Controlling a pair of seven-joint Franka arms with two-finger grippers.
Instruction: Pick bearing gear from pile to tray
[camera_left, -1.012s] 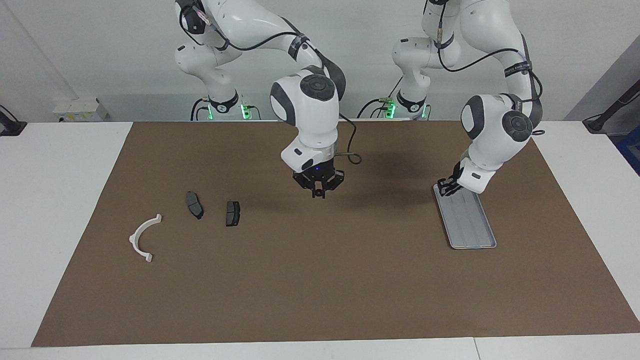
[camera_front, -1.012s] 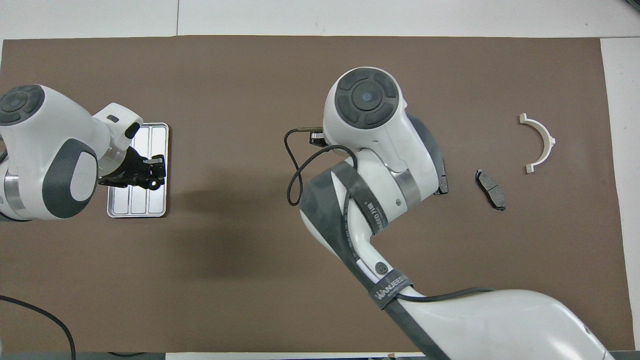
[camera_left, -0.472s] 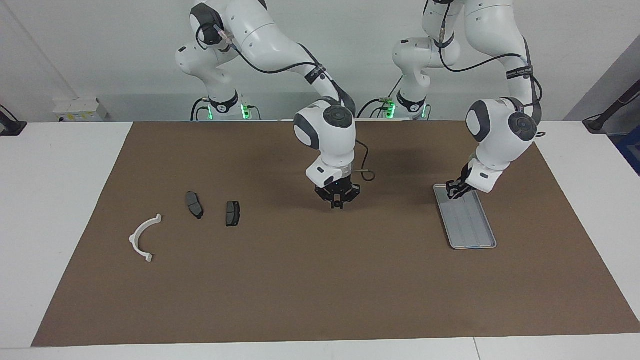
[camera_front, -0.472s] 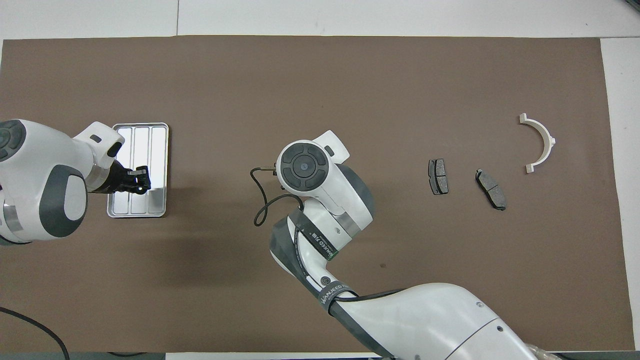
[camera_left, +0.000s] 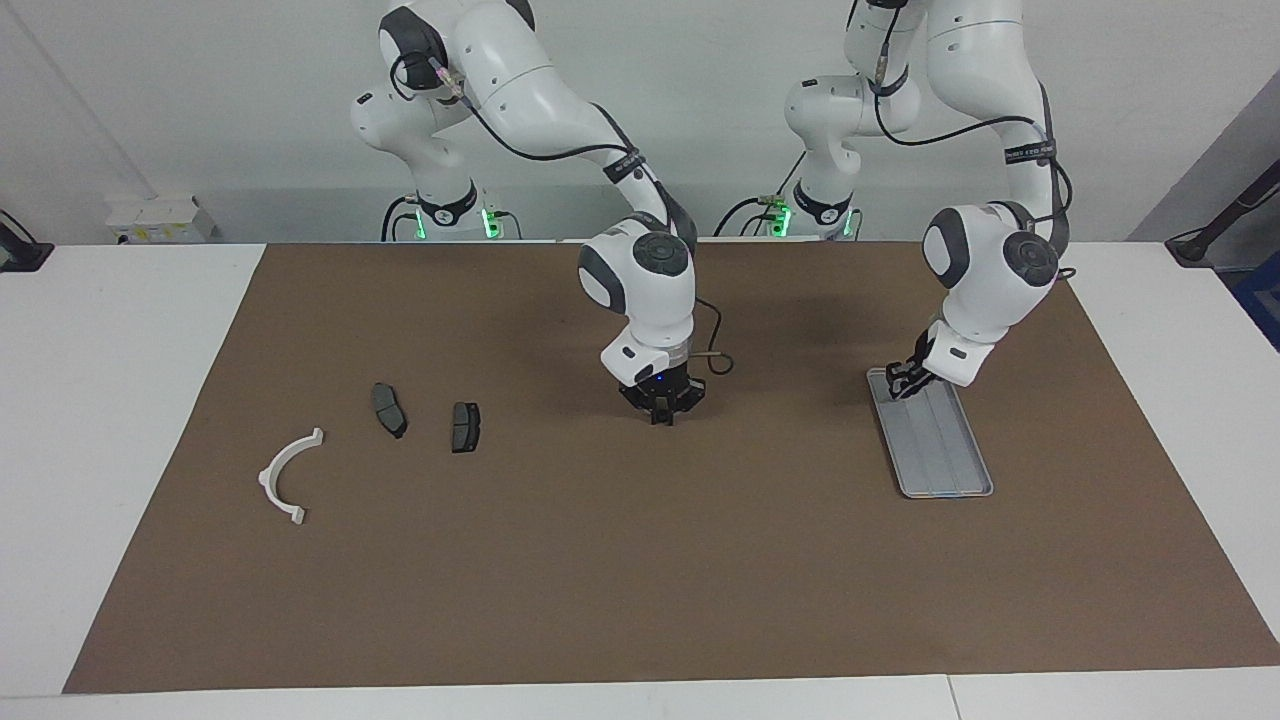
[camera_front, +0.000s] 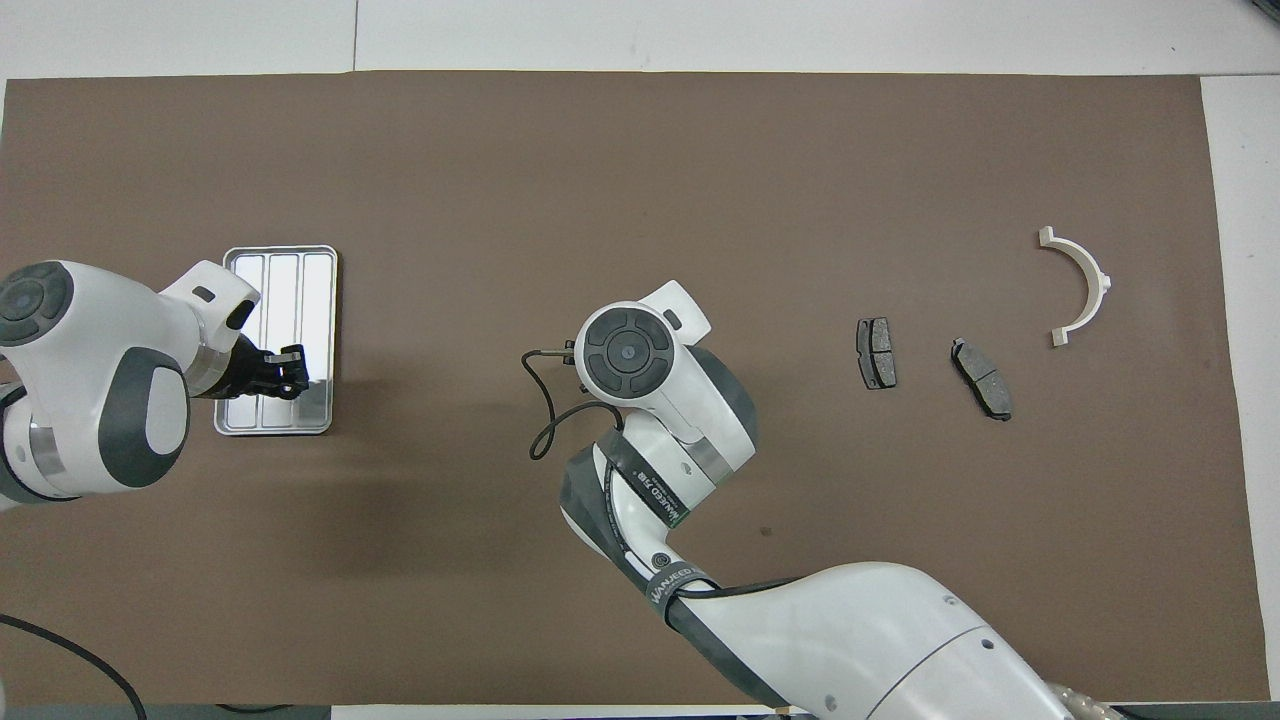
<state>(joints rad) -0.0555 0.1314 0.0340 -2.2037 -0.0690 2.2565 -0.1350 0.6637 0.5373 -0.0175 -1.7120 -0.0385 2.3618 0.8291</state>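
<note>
The pile lies toward the right arm's end of the mat: a white half-ring bracket (camera_left: 268, 478) (camera_front: 1100, 283) and two dark grey plates (camera_left: 389, 409) (camera_front: 876, 353). The silver tray (camera_left: 940, 450) (camera_front: 300, 270) sits toward the left arm's end. My left gripper (camera_left: 903, 383) (camera_front: 292, 362) hangs low over the tray's end nearest the robots. My right gripper (camera_left: 660, 416) is partly open and points down, low over the middle of the mat with nothing visible in it. The overhead view hides it under its own wrist. No bearing gear can be made out.
A brown mat (camera_left: 640, 580) covers most of the white table. A tiny dark spot (camera_front: 765, 530) lies on the mat nearer to the robots than the plates; what it is cannot be told. A black cable (camera_front: 545, 420) loops beside the right wrist.
The right arm shifted a little over the middle of the mat and sank lower. The left gripper drew back along the tray toward the robots.
</note>
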